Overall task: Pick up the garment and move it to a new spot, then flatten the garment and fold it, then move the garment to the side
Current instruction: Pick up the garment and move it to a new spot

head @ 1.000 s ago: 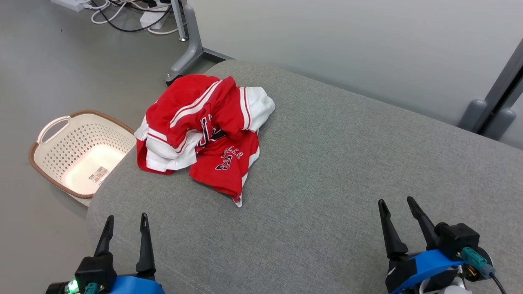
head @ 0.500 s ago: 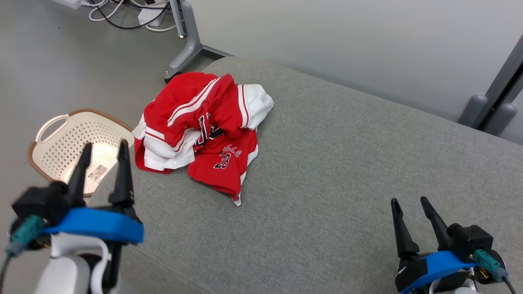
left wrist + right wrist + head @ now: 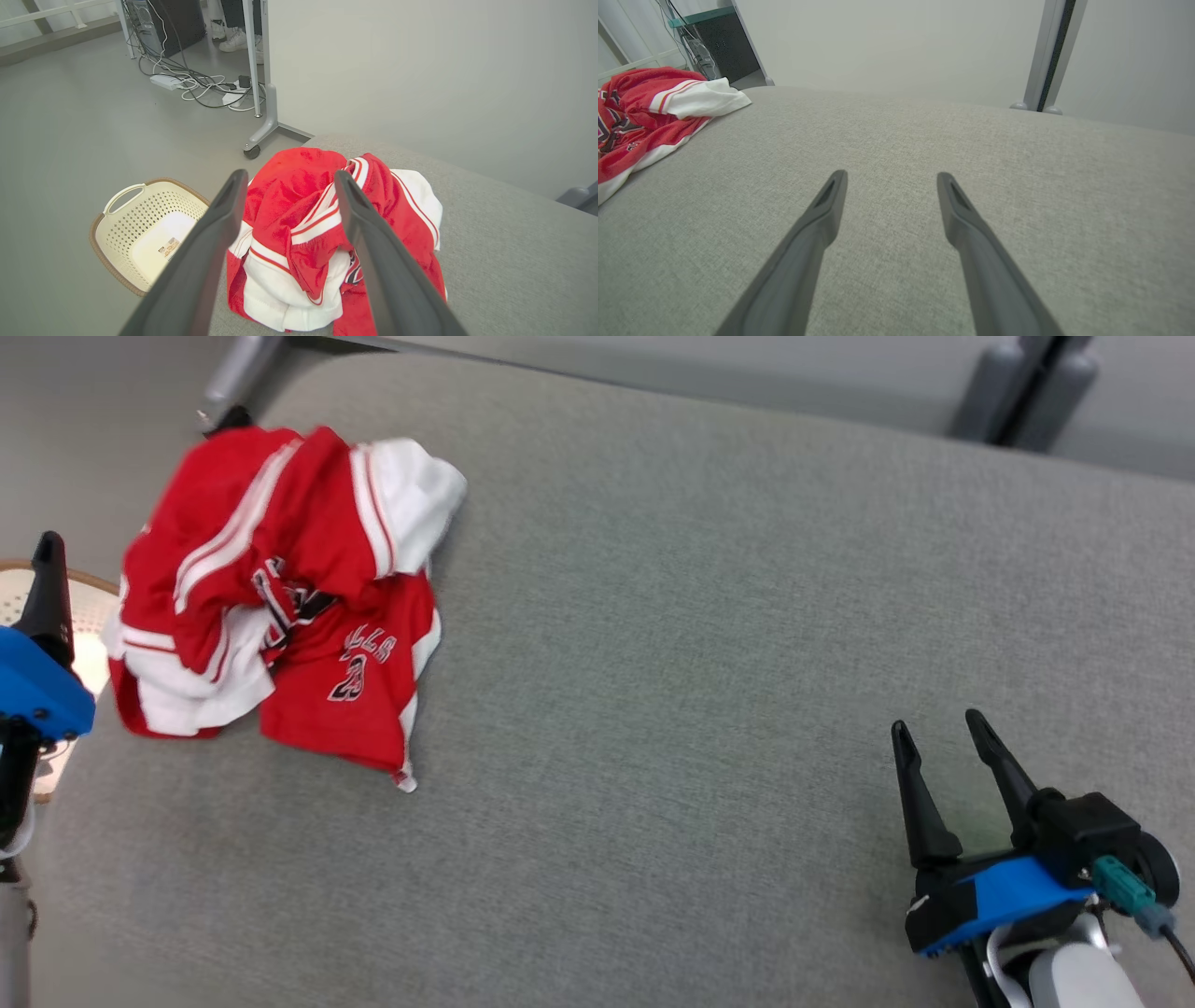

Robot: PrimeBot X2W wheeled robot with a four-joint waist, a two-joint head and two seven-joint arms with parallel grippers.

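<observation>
- The garment (image 3: 280, 607), a red and white jersey with dark lettering and a number, lies in a crumpled heap on the grey cushion (image 3: 700, 616). Seen from the head camera it sits at about ten o'clock, near the far left corner.
- One white-trimmed red flap spreads flat toward five o'clock from the heap; a white fold pokes out at one o'clock.
- The left gripper (image 3: 290, 182) has its fingers spread wide with nothing between them. From the head it stands at nine o'clock, just beside the heap's left edge and not touching it. Along its own fingers the jersey lies straight ahead at twelve.
- The right gripper (image 3: 936, 721) is released too, empty, fingers parted over bare cushion at about four o'clock, well apart from the jersey.
- A cream perforated basket (image 3: 135, 224) with a brown rim stands on the floor at the cushion's left side, at eight o'clock from the left wrist.
- Cables (image 3: 196, 86) trail across the floor at eleven o'clock.
</observation>
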